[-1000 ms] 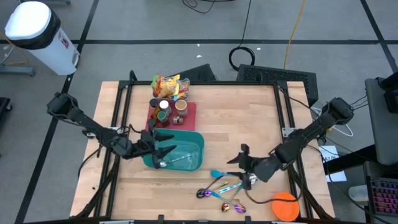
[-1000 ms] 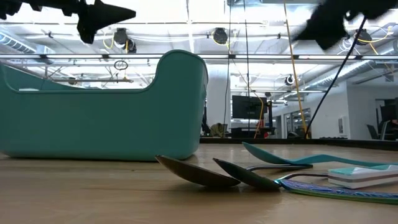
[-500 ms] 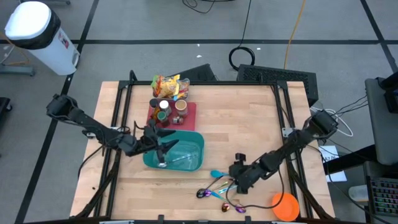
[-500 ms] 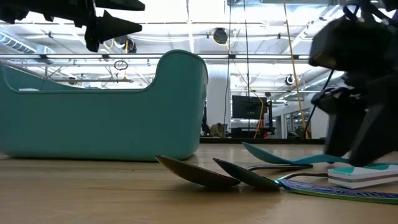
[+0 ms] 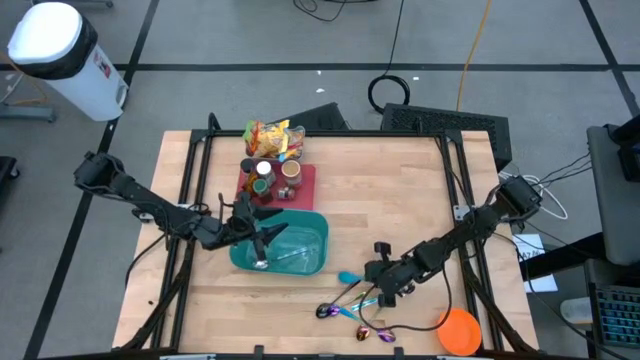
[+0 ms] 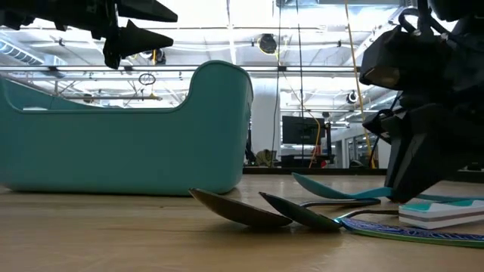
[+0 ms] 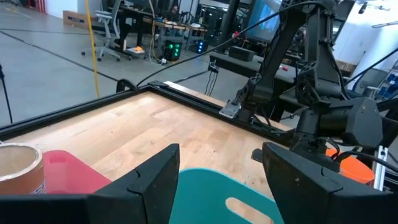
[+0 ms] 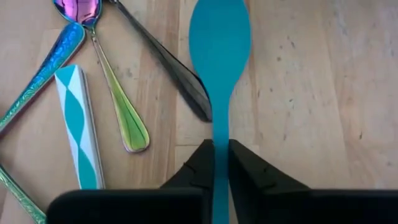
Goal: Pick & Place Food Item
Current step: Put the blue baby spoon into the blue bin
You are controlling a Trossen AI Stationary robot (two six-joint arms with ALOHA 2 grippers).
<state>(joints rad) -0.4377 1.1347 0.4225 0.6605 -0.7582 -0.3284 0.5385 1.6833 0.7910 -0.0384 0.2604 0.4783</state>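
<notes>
A teal spoon lies flat on the wooden table, among several iridescent spoons and a teal-and-white striped utensil handle. My right gripper is low over the table at front right and is shut on the teal spoon's handle. My left gripper is open and empty. It hovers over the left rim of a teal bin, which holds a metal utensil. No food item is in either gripper. My right gripper pinches the teal spoon's handle between its two fingers, a little behind the bowl. The fingers come from above, pointing down, one on each side of the handle. The spoon lies flat on the table.
A red tray with jars and a snack bag stand behind the bin at the far side. An orange bowl sits at the front right corner. Bare wood lies between the bin and the table's right edge.
My right gripper has come down, from above the cutlery to table height at the teal spoon's handle. The spoon has stayed on the table.
</notes>
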